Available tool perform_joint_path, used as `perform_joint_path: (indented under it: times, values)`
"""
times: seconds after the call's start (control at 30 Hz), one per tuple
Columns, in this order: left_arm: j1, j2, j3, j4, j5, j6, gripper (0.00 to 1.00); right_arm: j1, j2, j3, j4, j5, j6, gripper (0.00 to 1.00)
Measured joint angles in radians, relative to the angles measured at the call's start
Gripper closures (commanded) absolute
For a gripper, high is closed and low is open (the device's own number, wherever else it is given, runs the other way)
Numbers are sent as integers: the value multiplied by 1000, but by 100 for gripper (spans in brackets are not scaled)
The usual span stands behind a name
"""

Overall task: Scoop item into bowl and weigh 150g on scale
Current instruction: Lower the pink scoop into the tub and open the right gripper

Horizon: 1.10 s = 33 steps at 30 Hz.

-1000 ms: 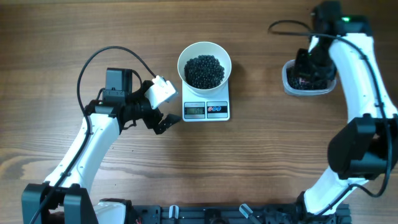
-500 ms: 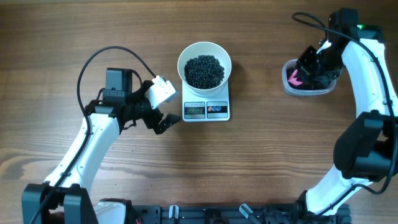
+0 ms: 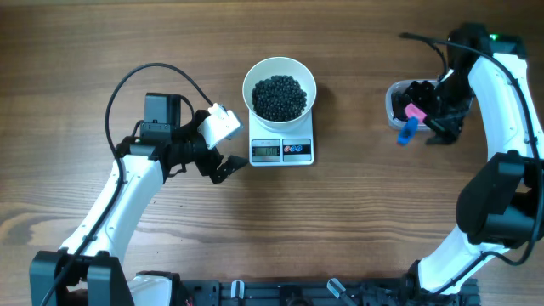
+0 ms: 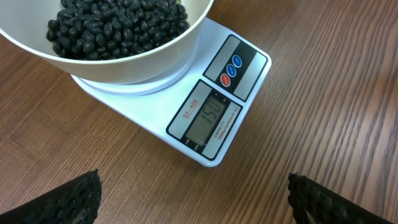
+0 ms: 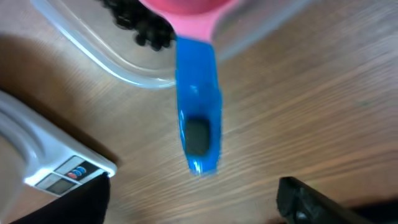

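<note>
The white bowl [image 3: 252, 78] sat on the scale [image 3: 255, 134] near the worktop's [image 3: 357, 221] 12 o'clock edge, heaped with small black beans [image 3: 280, 97]. The scale's display [image 4: 211, 118], on its 6 o'clock side, read 150.

At 9 o'clock of the scale, just beside it, the left arm [image 3: 127, 187] held its wrist low. The left jaws stood spread wide, gripping nothing.

Well away at 3 o'clock of the scale lay a clear plastic container [image 3: 393, 106] with a few beans in it. A pink scoop [image 3: 414, 111] rested inside, its blue handle [image 5: 199, 124] sticking out over the rim toward 6 o'clock. The right arm [image 3: 501, 93] reached over that spot. The right jaws stood apart on either side of the handle, clear of it and holding nothing.
</note>
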Motion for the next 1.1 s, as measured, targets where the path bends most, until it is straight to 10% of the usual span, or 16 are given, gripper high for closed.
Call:
perform_joint_path:
  times: [1.1]
  values:
    - [0,0,0,0,0,0,0,-2,-514,116,-43,-47,-194,0]
